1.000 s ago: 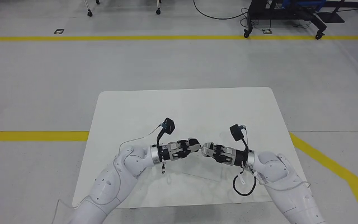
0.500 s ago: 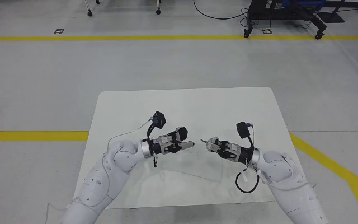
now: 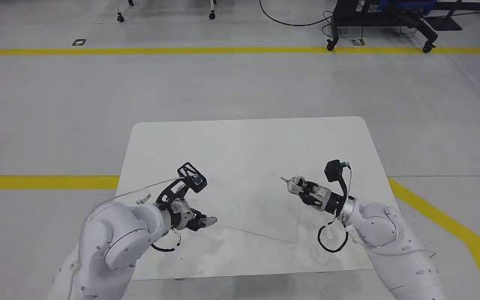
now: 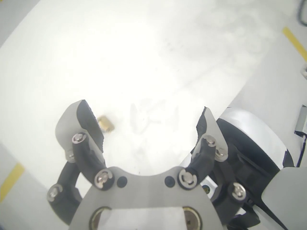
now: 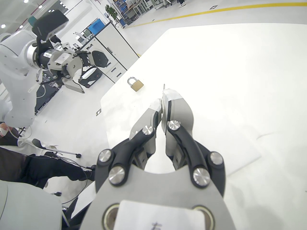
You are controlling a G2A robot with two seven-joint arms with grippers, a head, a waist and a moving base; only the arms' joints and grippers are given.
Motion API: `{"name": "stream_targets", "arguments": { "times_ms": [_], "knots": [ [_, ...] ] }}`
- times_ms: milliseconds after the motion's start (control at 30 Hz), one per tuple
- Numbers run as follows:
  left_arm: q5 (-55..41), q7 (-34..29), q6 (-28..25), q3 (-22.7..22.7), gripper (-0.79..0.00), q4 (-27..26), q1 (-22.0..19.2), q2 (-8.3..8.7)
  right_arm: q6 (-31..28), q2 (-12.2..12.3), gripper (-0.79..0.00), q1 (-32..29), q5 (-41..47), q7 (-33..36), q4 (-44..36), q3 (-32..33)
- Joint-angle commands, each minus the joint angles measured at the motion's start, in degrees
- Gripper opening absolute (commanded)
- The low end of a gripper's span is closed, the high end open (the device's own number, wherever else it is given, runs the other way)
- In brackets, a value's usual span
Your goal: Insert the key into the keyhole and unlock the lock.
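Note:
A small brass padlock [image 5: 136, 84] with a silver shackle lies flat on the white table [image 3: 247, 142] near its front left part. In the left wrist view its brass body [image 4: 105, 124] peeks out beside one finger [image 4: 82, 118]. My left gripper [image 4: 145, 109] hangs open high above it, also seen from above as the left gripper [image 3: 202, 220]. My right gripper [image 5: 162, 102] is shut on the key, whose thin metal tip [image 5: 164, 86] sticks out past the fingertips. From above, the right gripper [image 3: 294, 184] stays over the table's right half, well apart from the padlock.
A thin white mat [image 5: 260, 155] lies flat on the table's front middle, its edge [image 3: 255, 233] showing as a faint line. The table's front edge runs beneath both arms. Yellow floor lines [image 3: 52, 182] flank the table.
A second ago the two grippers met at the table's middle. They have drawn apart: the left arm swung back to the front left, the right gripper moved right with the key.

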Motion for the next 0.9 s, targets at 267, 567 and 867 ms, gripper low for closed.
{"name": "stream_targets", "arguments": {
  "times_ms": [267, 567, 867],
  "knots": [
    [3.31, 6.88, 13.05, -2.31, 0.000, 5.02, 7.39, -0.04, 0.00, 0.00, -0.785, 0.00, 0.00, 0.00, 0.00, 0.00],
    [2.71, 8.99, 16.01, -4.75, 0.000, 3.71, 11.13, 0.21, 0.00, 0.00, -0.785, 0.00, 0.00, 0.00, 0.00, 0.00],
    [2.71, 8.99, 16.01, -4.75, 0.000, 3.71, 11.13, 0.21, 0.00, 0.00, -0.785, 0.00, 0.00, 0.00, 0.00, 0.00]
  ]
}}
